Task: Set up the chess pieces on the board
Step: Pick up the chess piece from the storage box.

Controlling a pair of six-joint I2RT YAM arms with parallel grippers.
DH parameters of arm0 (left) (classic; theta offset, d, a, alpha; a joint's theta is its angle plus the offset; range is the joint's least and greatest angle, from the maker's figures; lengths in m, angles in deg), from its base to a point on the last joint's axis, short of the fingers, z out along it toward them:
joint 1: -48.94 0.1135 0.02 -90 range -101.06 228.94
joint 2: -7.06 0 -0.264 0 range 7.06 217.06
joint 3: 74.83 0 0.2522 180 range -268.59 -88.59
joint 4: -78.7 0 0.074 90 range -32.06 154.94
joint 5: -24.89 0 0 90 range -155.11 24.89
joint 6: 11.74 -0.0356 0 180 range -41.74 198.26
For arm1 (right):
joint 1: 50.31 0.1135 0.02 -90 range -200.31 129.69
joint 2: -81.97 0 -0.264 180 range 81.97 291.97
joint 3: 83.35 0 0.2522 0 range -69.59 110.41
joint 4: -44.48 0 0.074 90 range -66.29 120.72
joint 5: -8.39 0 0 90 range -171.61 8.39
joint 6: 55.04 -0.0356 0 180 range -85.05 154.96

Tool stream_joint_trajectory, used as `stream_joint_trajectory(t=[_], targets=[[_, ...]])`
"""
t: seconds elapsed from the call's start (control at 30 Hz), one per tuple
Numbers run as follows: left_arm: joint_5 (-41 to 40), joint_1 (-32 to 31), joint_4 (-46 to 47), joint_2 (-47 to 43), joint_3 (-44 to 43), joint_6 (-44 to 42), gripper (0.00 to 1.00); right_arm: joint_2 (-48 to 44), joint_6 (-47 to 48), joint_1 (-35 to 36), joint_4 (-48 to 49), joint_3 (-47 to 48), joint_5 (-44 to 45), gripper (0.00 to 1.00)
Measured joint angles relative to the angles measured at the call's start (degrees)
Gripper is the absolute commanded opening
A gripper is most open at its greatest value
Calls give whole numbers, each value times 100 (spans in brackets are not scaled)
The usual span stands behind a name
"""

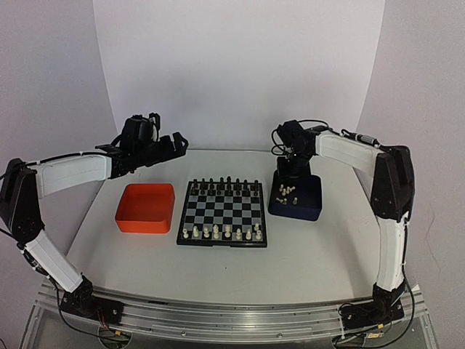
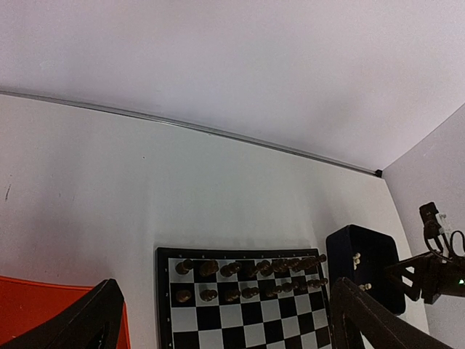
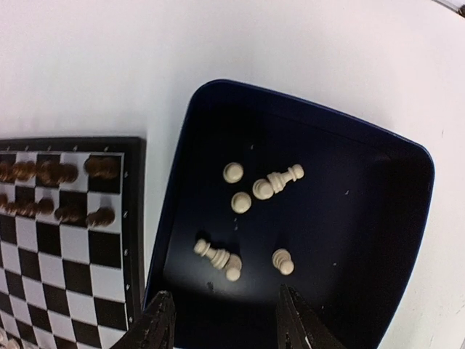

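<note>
As we hover, both hands gape released.
Our left hand (image 1: 171, 145) hangs left of the board (image 1: 222, 211); chess pieces (image 1: 218, 233) line its near edge, more lie in the blue tray (image 1: 298, 211) right of it, beneath our right hand (image 3: 225, 309).

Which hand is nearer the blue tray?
Right. The right hand hangs just over the blue tray, above the loose white pieces; the left hand is raised beyond the orange tray, on the board's other side.

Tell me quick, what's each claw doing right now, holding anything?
Left claw: wide open, holding nothing.
Right claw: open, empty, above the chess pieces in the dark blue tray.
</note>
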Motion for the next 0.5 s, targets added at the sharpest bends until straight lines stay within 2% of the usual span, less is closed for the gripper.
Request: stream_joint_trajectory(t=[0.23,0.5], targets=[[2,0,-2,94,-41,-20,100,881,13,-117,42,492,48,36],[8,0,4,212,-86,-20,100,1278,179,-128,71,814,121,29]])
